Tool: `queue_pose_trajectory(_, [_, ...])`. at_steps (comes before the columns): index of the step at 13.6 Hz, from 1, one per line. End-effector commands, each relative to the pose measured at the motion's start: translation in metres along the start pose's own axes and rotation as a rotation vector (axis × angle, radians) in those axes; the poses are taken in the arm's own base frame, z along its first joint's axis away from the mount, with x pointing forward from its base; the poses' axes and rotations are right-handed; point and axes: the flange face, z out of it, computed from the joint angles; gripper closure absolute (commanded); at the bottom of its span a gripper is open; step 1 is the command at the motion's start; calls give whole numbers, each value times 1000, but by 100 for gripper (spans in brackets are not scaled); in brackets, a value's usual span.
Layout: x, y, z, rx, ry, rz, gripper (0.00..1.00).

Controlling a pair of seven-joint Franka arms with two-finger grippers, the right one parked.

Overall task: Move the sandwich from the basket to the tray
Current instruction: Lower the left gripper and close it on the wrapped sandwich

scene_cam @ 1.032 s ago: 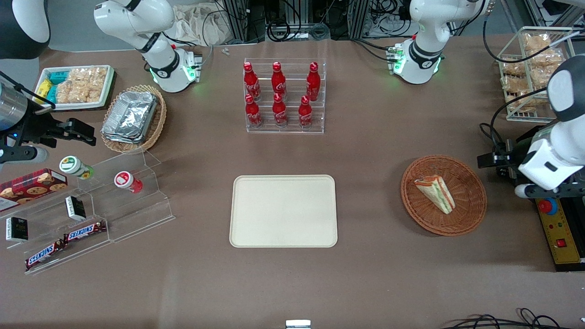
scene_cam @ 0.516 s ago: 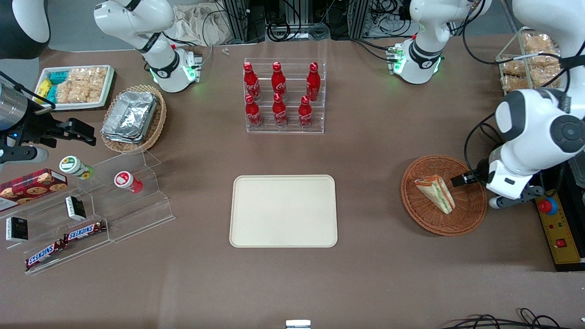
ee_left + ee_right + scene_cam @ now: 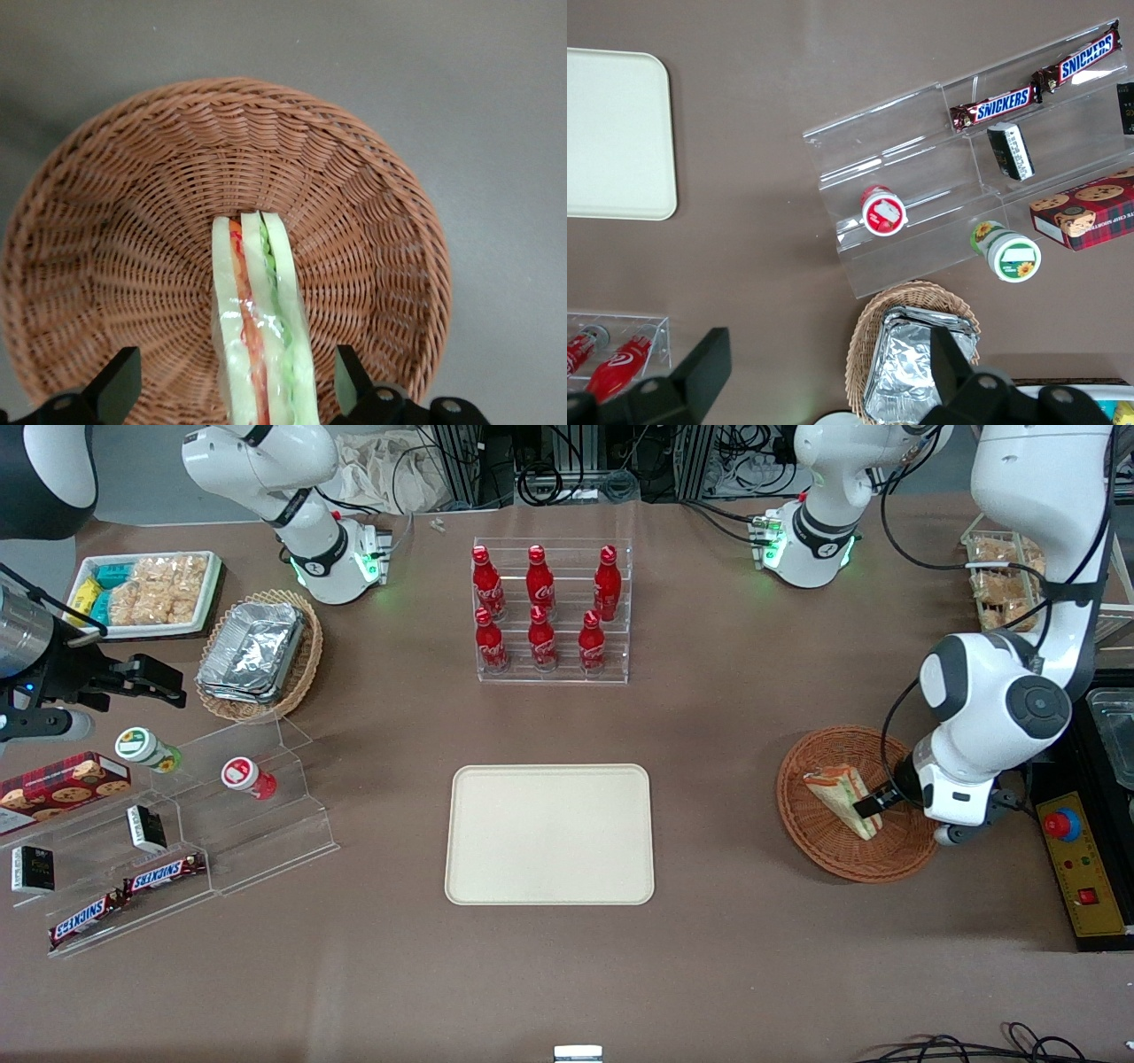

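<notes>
tray bare, mid-table | basket toward working arm's end, holds sandwich | gripper wide open, empty, straddling sandwich | long axis runs between fingers, clear each side | likely next: descend, close

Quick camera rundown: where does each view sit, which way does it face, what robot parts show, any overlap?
Front: high, looking down over the table; both arms show, gripper at the sandwich in the basket.
Left wrist: on the working arm, looking down into the basket; open gripper straddles the sandwich.
Right wrist: parked arm, looking down; fingers show.
Shared: tray.
</notes>
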Motion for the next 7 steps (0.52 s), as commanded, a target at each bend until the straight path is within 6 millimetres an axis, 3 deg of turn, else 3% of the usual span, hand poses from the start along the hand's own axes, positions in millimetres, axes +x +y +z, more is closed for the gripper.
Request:
queue_pose_trajectory(1, [-6, 4, 18, -14, 10, -47, 2])
queue_pose_trajectory(4, [-13, 12, 38, -19, 9, -53, 2])
queue_pose_trajectory(7, [-21, 10, 50, -18, 7, -60, 9])
